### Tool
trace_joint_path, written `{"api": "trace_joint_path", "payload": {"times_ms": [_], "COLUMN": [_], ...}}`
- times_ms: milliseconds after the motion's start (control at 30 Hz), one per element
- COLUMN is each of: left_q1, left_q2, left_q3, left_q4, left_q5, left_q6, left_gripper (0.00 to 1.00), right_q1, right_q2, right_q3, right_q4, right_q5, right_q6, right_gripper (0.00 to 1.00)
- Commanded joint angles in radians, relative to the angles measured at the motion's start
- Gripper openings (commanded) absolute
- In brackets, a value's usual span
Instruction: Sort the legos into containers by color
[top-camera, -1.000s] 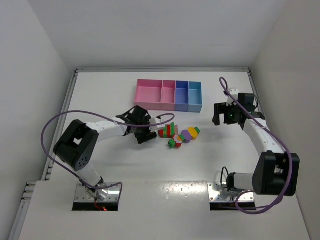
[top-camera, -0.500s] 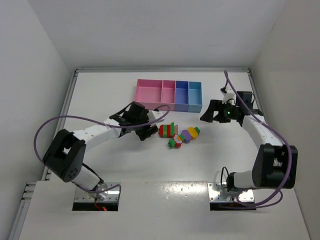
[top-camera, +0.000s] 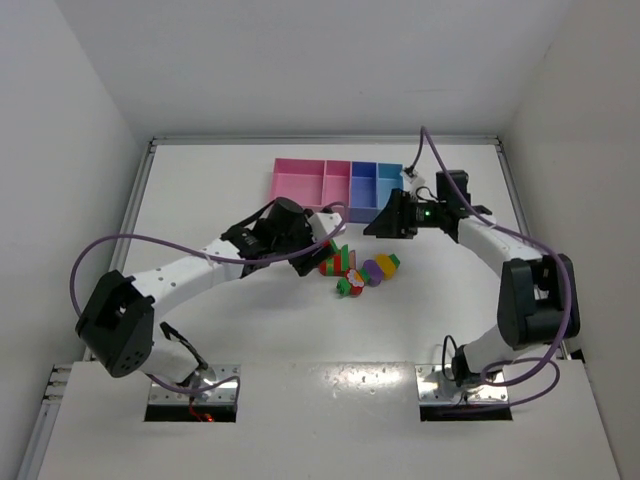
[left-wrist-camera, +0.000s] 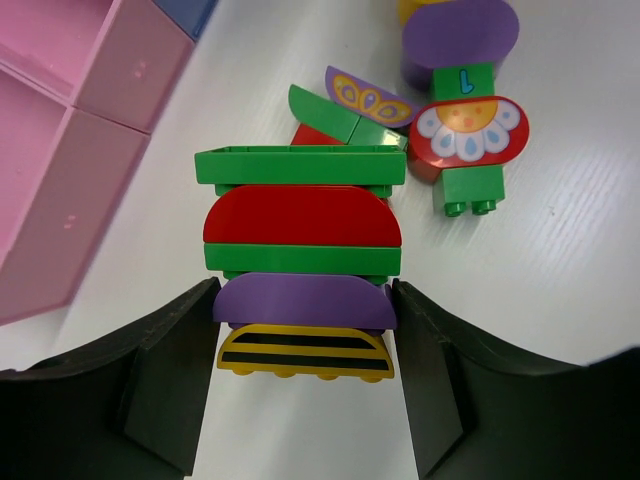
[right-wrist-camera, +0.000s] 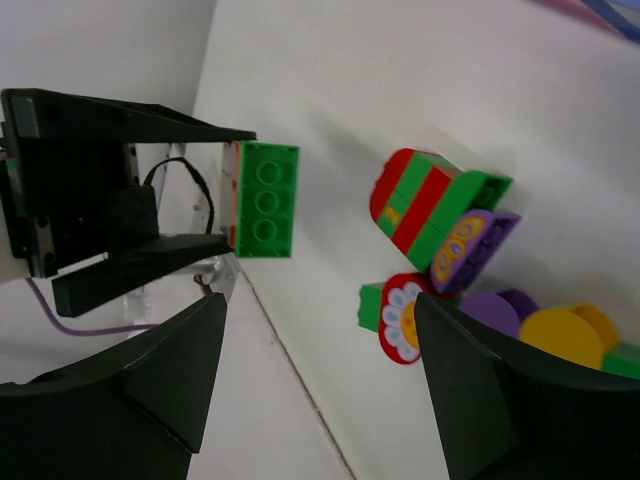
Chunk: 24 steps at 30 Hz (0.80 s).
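Gripping a striped stack (left-wrist-camera: 300, 215) of bricks, the left gripper (left-wrist-camera: 302, 300) has its two dark fingers (left-wrist-camera: 165, 370) pressed against the sides of the purple layer. From the fingers outward the layers run yellow with black stripes, purple, green, red, green. The stack is off the table (top-camera: 200, 200), just left of the loose bricks (top-camera: 362, 270) and near the front wall of the bins (top-camera: 310, 210), by the pink ones. In the left wrist view the pink bins sit at the upper left. Among the loose bricks are a red piece printed with a flower, set on a green brick, a purple brick and a piece printed with a butterfly. The right gripper (right-wrist-camera: 320, 310) hovers in front of the blue bins, just beyond the loose bricks. Its fingers are spread with nothing between them, and it faces the left gripper's stack across the pile.
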Motion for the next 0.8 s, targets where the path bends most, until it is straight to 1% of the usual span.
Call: {"api": "trace_joint_path", "payload": {"times_ms": [0,33,300,600,767], "left_q1": [-0.019,-0.031,-0.050,-0.059,-0.059], "left_q2": [-0.039,-0.039,-0.039,-0.039,-0.039], "left_q3": [0.054,0.063,0.082,0.100,0.100], "left_q4": [0.013,0.013,0.013,0.013,0.022], "left_q5": [-0.005,-0.005,0.006,0.006,-0.003], "left_q6": [-0.022,-0.022,-0.022,-0.022,-0.022], "left_gripper": [0.40,0.40,0.40,0.40,0.40], "right_q1": [0.038,0.048,0.121,0.174,0.193], "right_q2": [0.023,0.023,0.054,0.134,0.166], "right_q3": [0.062,0.072,0.094,0.140,0.181], "right_q4": [0.106,0.106,0.131,0.131,0.140], "right_q5": [-0.092,-0.092,-0.110,-0.152,-0.173], "right_q6": [0.067,0.067,0.076,0.076,0.076], "right_gripper": [0.76,0.75,0.75,0.75,0.71]}}
